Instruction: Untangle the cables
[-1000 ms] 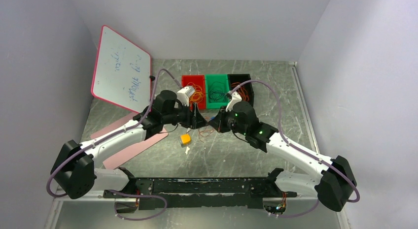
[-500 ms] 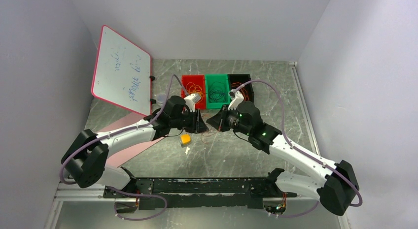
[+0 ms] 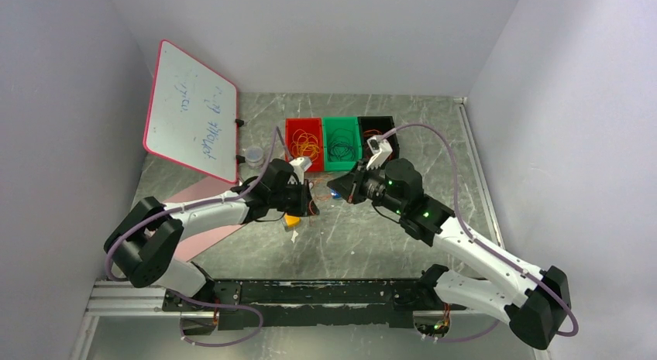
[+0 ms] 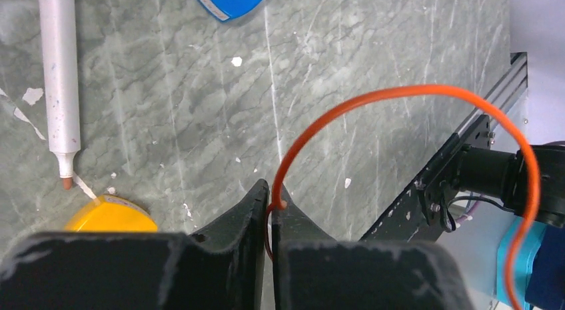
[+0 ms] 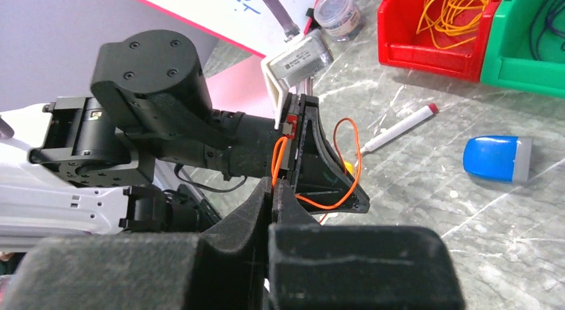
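Note:
A thin red-orange cable (image 4: 400, 89) arcs as a loop above the table. My left gripper (image 4: 273, 190) is shut on one end of it. In the right wrist view the same cable (image 5: 326, 208) curls around the left gripper (image 5: 356, 197) and runs into my right gripper (image 5: 273, 183), which is shut on it. The two grippers sit close together, facing each other, in front of the bins. More cables lie sorted there: yellow-orange ones (image 3: 307, 147) in the red bin (image 3: 291, 135), dark ones (image 3: 341, 149) in the green bin (image 3: 342, 125), and red-orange ones (image 3: 380, 137) in the black bin (image 3: 376, 120).
A blue eraser (image 5: 496, 157), a white marker (image 4: 56, 90) and a yellow object (image 4: 110, 217) lie on the marble table under the grippers. A whiteboard (image 3: 190, 112) leans at the back left with a small jar (image 5: 336, 10) beside it. A pink sheet (image 3: 194, 221) lies under the left arm.
My left gripper went from open to shut on the red-orange cable and dropped a little toward the table. The right arm rose a little, still shut.

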Controlling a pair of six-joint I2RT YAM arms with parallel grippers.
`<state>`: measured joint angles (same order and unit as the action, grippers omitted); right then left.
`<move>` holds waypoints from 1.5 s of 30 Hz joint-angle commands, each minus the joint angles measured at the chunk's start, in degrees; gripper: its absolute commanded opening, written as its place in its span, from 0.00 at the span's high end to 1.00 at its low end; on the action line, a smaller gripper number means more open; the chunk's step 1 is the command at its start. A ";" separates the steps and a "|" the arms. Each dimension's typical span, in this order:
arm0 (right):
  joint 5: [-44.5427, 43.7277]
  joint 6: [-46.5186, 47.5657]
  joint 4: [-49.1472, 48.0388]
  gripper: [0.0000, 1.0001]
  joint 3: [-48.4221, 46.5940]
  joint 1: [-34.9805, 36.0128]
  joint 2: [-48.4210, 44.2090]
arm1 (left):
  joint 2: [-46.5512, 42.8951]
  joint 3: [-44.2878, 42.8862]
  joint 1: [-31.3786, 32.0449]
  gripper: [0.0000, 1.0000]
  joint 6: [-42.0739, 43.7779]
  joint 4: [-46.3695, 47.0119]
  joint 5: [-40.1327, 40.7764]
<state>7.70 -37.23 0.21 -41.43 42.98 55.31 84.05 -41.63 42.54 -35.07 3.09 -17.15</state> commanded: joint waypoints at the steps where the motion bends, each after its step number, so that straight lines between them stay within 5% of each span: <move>1: -2.84 3.99 3.29 1.00 -3.18 0.05 -1.45 | 0.97 0.06 0.08 0.90 -0.98 -0.77 3.08; 10: -12.35 10.92 12.86 1.00 -8.76 -0.18 -2.55 | 0.73 0.68 -0.40 0.93 -1.26 -2.52 5.58; 17: -31.10 8.83 22.92 1.00 -12.98 -0.29 -1.87 | -1.32 1.48 -0.60 0.93 -0.71 -4.63 7.88; 31: -54.83 8.89 34.66 1.00 -22.76 -2.51 0.26 | -5.76 3.71 -1.30 0.93 -0.65 -7.76 11.72; 39: -56.22 11.60 36.09 1.00 -23.99 -4.57 2.00 | -14.96 8.03 -2.74 0.64 -1.40 -5.96 12.92; 45: -54.08 12.15 35.00 1.00 -23.00 -6.51 1.80 | -22.11 10.48 -6.56 0.57 -1.82 -6.43 13.09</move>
<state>-45.52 -26.06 35.27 -64.18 37.63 57.17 65.06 -31.59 37.82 -36.64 -3.31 -5.98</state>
